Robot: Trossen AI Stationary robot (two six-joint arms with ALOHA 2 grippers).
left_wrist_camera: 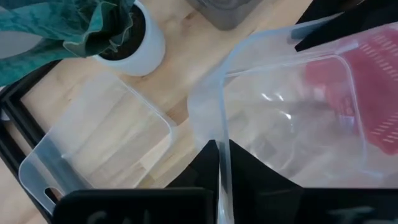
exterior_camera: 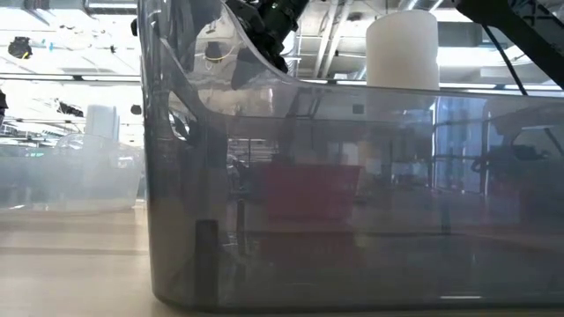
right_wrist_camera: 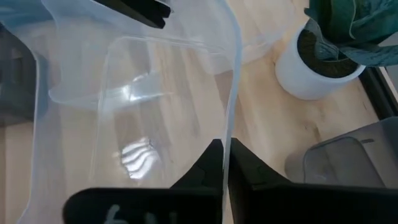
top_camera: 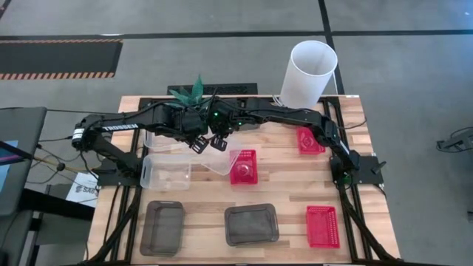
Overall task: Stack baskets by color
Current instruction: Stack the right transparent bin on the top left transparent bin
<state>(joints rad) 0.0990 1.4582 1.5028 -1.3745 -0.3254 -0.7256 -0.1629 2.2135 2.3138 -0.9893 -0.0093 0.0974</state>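
A clear whitish basket (top_camera: 220,161) hangs tilted at the table's middle, between my two grippers. My left gripper (top_camera: 198,144) and my right gripper (top_camera: 219,142) meet there, each shut on the basket's rim. Another clear basket (top_camera: 166,171) lies flat on the table to its left, and a red mesh basket (top_camera: 244,166) to its right. The low view shows dark fingers (exterior_camera: 273,26) above a curved clear rim (exterior_camera: 231,55). My left gripper pinches the clear basket's thin upper rim (left_wrist_camera: 222,155) between its two fingers, coming steeply from above. The wall runs away from the fingers and the basket hangs tilted below them. My right gripper pinches the same basket's rim (right_wrist_camera: 229,134) close by between its two fingers, slanting down from the table's right. The basket's open hollow faces the camera, with bare wood showing through it.
Two dark grey baskets (top_camera: 162,227) (top_camera: 251,224) and a red one (top_camera: 323,225) lie along the near edge; the near grey one (exterior_camera: 352,194) fills the low view. Another red basket (top_camera: 310,140) sits right. A potted plant (top_camera: 192,92) and tall white cylinder (top_camera: 310,74) stand at the far edge.
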